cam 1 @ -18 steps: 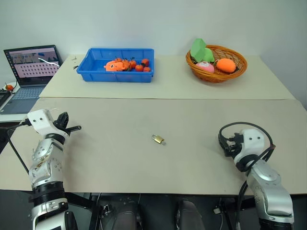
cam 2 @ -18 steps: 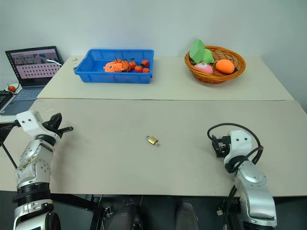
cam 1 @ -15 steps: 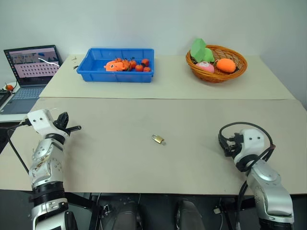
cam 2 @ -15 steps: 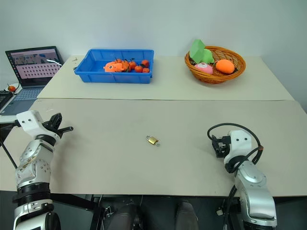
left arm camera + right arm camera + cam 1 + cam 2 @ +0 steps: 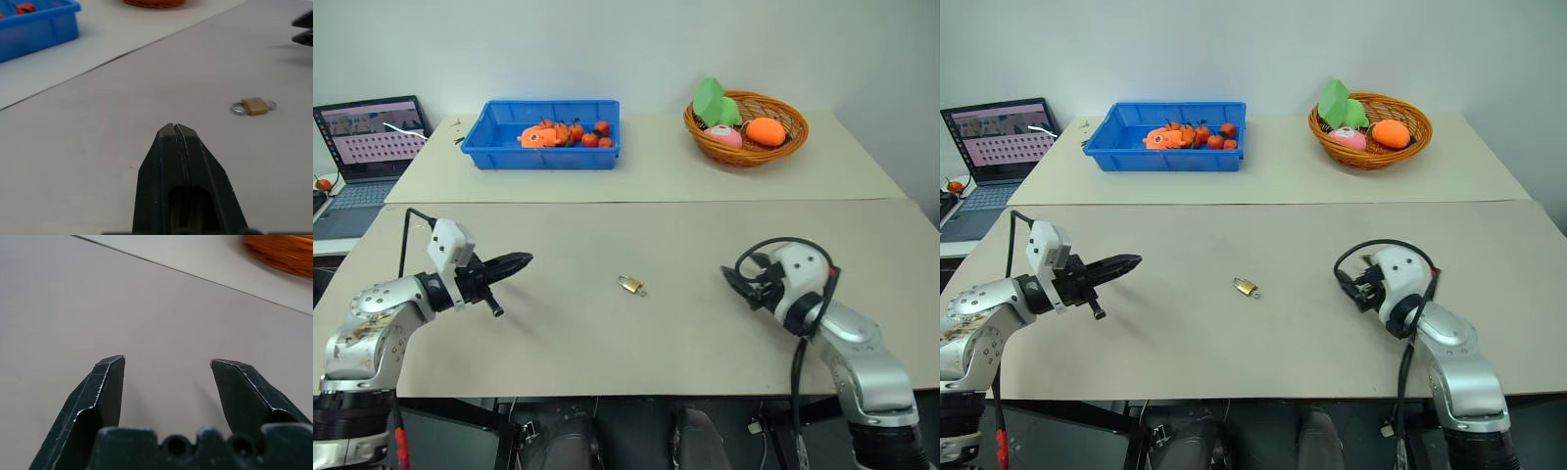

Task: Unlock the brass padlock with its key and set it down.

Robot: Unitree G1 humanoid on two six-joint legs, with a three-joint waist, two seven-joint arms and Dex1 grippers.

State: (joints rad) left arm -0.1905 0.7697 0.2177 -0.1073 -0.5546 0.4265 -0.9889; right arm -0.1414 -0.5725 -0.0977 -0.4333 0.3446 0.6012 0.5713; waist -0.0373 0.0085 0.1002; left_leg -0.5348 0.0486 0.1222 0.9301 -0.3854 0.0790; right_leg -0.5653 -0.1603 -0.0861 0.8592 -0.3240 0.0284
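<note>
The brass padlock lies flat on the near table, about midway between my two arms, with its thin silver shackle at one end. I cannot make out its key; a small silver loop shows at the block's other end. My left gripper hovers to the padlock's left, pointing at it, fingers pressed together and empty. My right gripper is to the padlock's right, facing it, its two fingers spread wide with nothing between them. Neither gripper touches the padlock.
A blue tray with orange toys stands at the back left. At the back right is a wicker basket of soft toys. An open laptop sits at the far left. A seam splits the near table from the far one.
Both arms have swung inward toward the padlock: the left gripper to the right, the right gripper to the left. The camera shifted slightly. The padlock has not moved.
</note>
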